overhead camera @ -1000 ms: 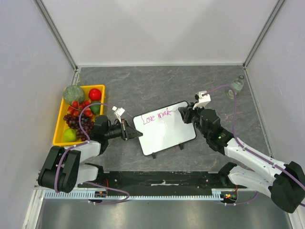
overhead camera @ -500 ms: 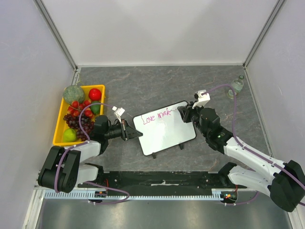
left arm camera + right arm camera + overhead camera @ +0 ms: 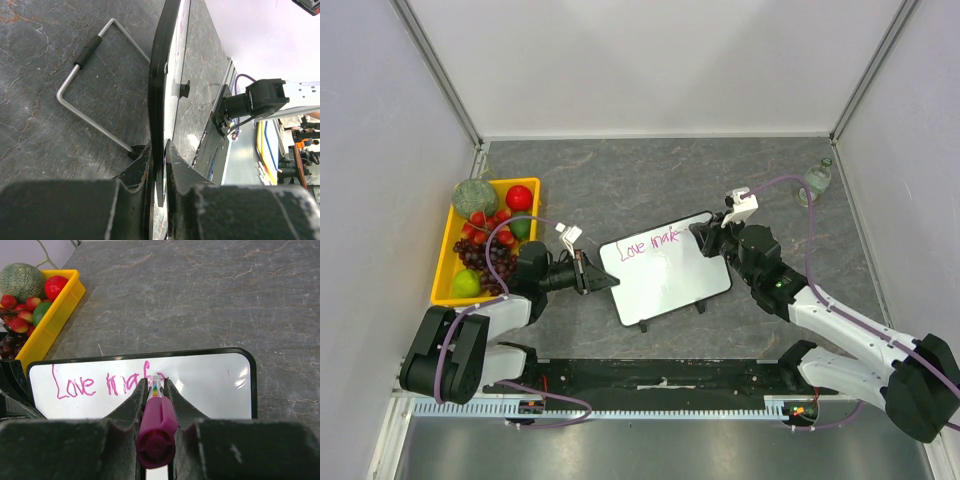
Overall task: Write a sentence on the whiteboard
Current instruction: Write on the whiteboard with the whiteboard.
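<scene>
The whiteboard sits askew on the grey bench. The left tool is pinched narrow on the whiteboard's left edge, gripping its black frame. The right tool clamps a pink marker, whose tip meets the whiteboard at the end of the sentence, along its top edge. A yellow fruit tray lies left of the whiteboard.

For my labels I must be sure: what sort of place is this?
Probably a robot test cell in a lab: plain white panel walls enclose a grey table, two arms are bolted at its near edge, and a whiteboard and yellow fruit tray serve as props.
</scene>
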